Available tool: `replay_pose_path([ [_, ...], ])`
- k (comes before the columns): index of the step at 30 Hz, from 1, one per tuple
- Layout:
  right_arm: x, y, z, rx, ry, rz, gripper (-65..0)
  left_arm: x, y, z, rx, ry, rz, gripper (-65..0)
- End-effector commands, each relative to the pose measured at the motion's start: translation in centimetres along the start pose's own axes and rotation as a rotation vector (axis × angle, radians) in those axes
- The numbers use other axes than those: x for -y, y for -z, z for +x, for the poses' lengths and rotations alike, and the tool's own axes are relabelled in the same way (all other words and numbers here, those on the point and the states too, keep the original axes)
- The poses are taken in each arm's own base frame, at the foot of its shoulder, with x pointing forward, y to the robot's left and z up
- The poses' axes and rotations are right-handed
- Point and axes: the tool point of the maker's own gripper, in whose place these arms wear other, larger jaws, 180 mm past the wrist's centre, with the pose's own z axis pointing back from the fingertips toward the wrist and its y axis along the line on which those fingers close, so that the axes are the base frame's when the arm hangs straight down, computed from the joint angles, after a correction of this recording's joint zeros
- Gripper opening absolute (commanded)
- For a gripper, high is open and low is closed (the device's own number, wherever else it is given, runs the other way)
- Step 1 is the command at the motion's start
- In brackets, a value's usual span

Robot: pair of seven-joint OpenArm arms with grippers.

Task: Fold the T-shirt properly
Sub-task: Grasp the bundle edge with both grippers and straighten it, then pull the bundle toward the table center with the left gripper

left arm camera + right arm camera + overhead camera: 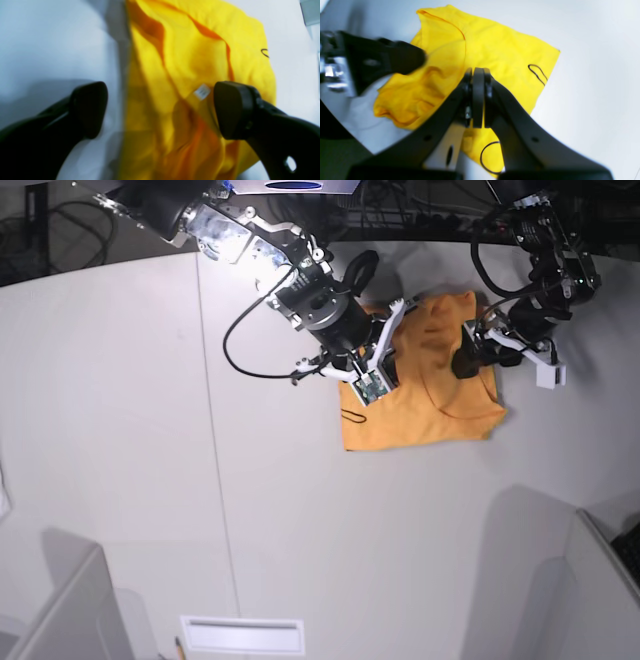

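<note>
L claw [160, 110] is seen spread wide over the shirt's [430, 395] right edge, nothing held. R claw [478, 75] is clenched above the shirt, no cloth seen pinched. Shirt is folded into a rough rectangle on the table [200, 480], long axis running near-far.

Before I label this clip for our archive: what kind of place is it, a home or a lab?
Probably a robotics lab or test cell: a plain white worktable with low grey partition panels at its edge, dark cables bundled behind, and one yellow-orange cotton T-shirt lying partly folded.
</note>
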Motion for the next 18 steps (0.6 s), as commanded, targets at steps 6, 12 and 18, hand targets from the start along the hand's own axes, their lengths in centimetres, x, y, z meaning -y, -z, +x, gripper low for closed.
replay_pose_path([
  [6,3.6,-1.3,2.1,0.084,0.045,-0.082,-65.0,0.3,1.5,-0.2,-0.090,0.109,0.040,0.0],
  [12,9.7,-2.7,1.3,0.084,0.167,-0.247,-65.0,0.8,3.2,-0.8,-0.188,0.287,0.103,-48.4],
  [18,17.3,-5.4,-0.6,0.078,0.285,-0.462,-65.0,2.3,6.3,0.1,-0.389,0.664,0.208,-65.0],
])
